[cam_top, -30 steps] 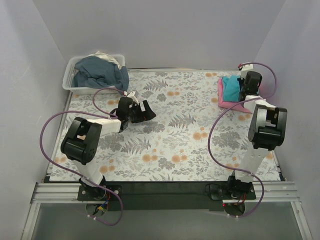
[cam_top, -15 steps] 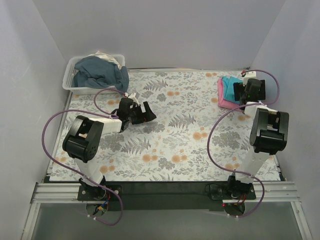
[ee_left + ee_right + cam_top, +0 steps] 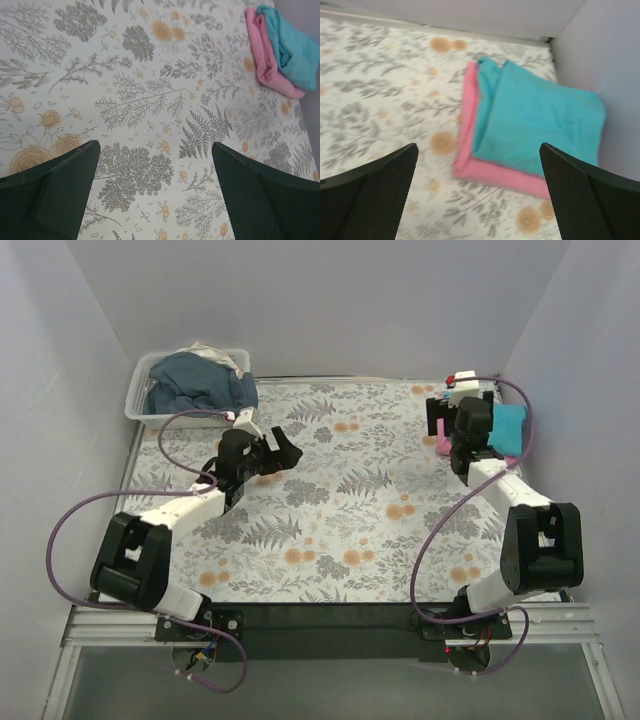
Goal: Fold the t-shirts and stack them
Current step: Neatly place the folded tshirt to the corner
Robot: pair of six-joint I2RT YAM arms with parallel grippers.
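The turquoise t-shirt (image 3: 540, 117) lies folded on top of the folded pink t-shirt (image 3: 495, 175) in the table's far right corner, next to the wall. From above, the turquoise t-shirt (image 3: 508, 427) and a pink edge (image 3: 441, 444) show partly behind my right arm. My right gripper (image 3: 478, 150) (image 3: 450, 435) hangs open just left of the stack, holding nothing. Left of the table's middle, my left gripper (image 3: 283, 448) (image 3: 155, 150) is open over bare floral cloth. Its wrist view shows the pink t-shirt (image 3: 267, 55) and turquoise t-shirt (image 3: 292, 42) far off.
A clear plastic bin (image 3: 140, 408) at the back left corner holds a heap of dark blue cloth (image 3: 195, 385). Grey walls close in the table on the left, back and right. The floral tablecloth (image 3: 350, 510) covers the whole surface.
My right gripper has opened, let go of the stack and drawn back to its left. My left arm has risen, its gripper shifting slightly toward the back.
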